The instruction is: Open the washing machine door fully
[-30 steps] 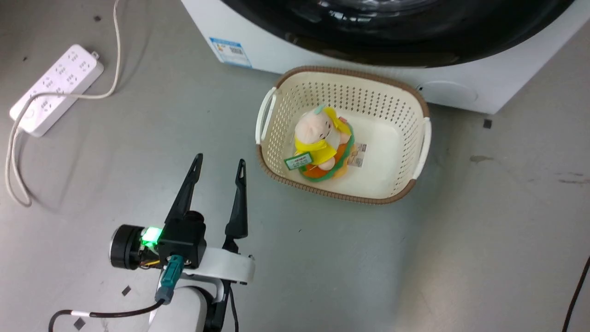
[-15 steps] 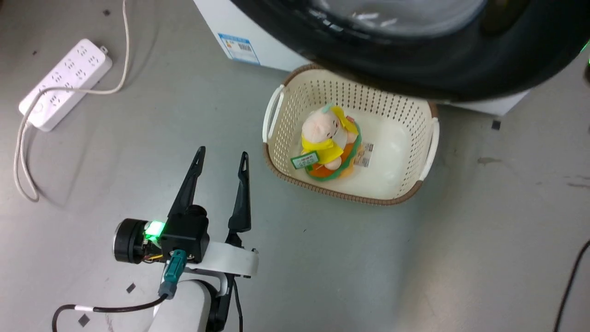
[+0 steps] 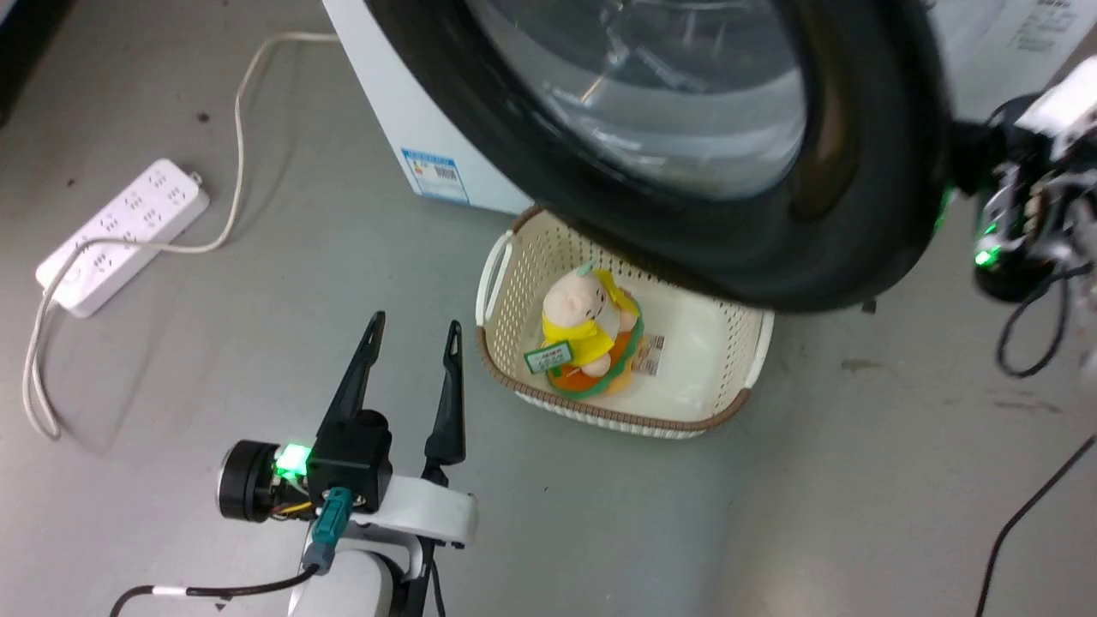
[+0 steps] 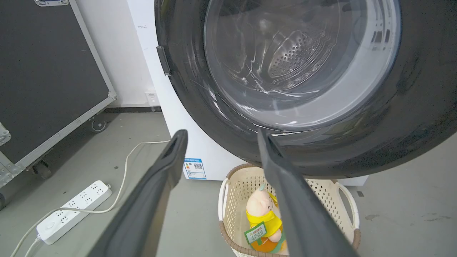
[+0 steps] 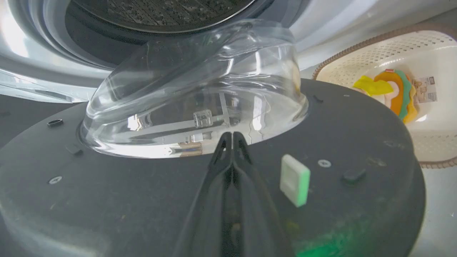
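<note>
The washing machine door (image 3: 866, 206), a glossy black ring around a clear glass bowl, stands partly swung out from the white washing machine (image 3: 377, 94) and overhangs the basket. In the right wrist view my right gripper (image 5: 230, 135) is shut, its fingertips lying on the door's dark inner face (image 5: 125, 203) at the foot of the glass bowl (image 5: 192, 89). The steel drum (image 5: 160, 10) shows behind. My right wrist (image 3: 1016, 214) sits past the door's right edge. My left gripper (image 3: 414, 322) hangs open over the floor, left of the basket, holding nothing.
A cream basket (image 3: 506, 266) with a plush toy (image 3: 587, 330) stands on the floor under the door. A white power strip (image 3: 120, 236) and its cord lie at the left. A black wheeled case (image 4: 46, 71) stands left of the machine. A dark cable (image 3: 1020, 514) runs at the right.
The door has swung farther out, now covering the basket's far rim. My right wrist has come into view at the right. The head camera has shifted; the left gripper stays open in place.
</note>
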### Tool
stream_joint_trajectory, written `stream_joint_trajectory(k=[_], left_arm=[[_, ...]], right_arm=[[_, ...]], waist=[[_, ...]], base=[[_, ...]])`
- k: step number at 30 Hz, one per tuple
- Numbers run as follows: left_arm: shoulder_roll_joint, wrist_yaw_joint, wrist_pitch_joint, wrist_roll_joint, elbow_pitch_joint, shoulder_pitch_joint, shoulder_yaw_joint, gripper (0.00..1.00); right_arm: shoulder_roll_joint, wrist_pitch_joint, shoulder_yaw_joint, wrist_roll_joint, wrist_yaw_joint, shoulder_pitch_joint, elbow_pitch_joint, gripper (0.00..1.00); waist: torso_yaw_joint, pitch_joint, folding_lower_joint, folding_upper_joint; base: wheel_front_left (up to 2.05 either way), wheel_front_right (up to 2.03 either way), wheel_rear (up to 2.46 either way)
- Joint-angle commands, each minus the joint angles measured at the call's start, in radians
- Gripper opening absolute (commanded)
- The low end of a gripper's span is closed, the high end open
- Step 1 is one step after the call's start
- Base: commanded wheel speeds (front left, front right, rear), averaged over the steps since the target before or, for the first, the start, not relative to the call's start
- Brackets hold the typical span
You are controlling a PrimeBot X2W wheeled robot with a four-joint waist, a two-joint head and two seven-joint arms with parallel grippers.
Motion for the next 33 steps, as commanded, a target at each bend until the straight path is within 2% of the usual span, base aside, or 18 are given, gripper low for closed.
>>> stream_joint_trajectory(k=[1, 11, 15, 18, 25, 33], left_arm=[[0.001, 0.000, -0.006, 0.002, 0.003, 0.009, 0.002, 1.00], [0.001, -0.005, -0.006, 0.003, 0.026, 0.073, 0.000, 1.00], [0.002, -0.010, -0.006, 0.002, 0.035, 0.101, -0.003, 1.00], [0.002, -0.017, -0.006, 0.002, 0.044, 0.116, -0.009, 1.00], [0.002, -0.023, -0.006, 0.001, 0.052, 0.140, -0.015, 1.00], [0.001, -0.025, -0.006, 0.000, 0.052, 0.152, -0.022, 1.00]], right_arm=[[0.014, 0.008, 0.001, -0.003, 0.001, 0.020, 0.005, 0.00], [0.114, 0.134, 0.056, 0.032, 0.001, 0.165, -0.047, 0.00], [0.129, 0.200, 0.094, 0.084, 0.001, 0.243, -0.085, 0.00], [0.130, 0.246, 0.151, 0.171, 0.001, 0.271, -0.064, 0.00], [0.130, 0.317, 0.371, 0.434, 0.001, 0.317, -0.058, 0.00], [0.130, 0.320, 0.739, 0.798, 0.001, 0.458, -0.197, 0.00]], waist=[[-0.004, -0.015, 0.0001, 0.0000], [-0.012, -0.111, 0.0001, 0.0000], [-0.010, -0.151, 0.0001, 0.0000], [-0.002, -0.177, 0.0001, 0.0000], [0.017, -0.216, 0.0001, 0.0000], [0.036, -0.233, 0.0001, 0.0000]], base=[[0.00, 0.00, 0.00], [0.00, 0.00, 0.00], [0.00, 0.00, 0.00], [0.00, 0.00, 0.00], [0.00, 0.00, 0.00], [0.00, 0.00, 0.00]])
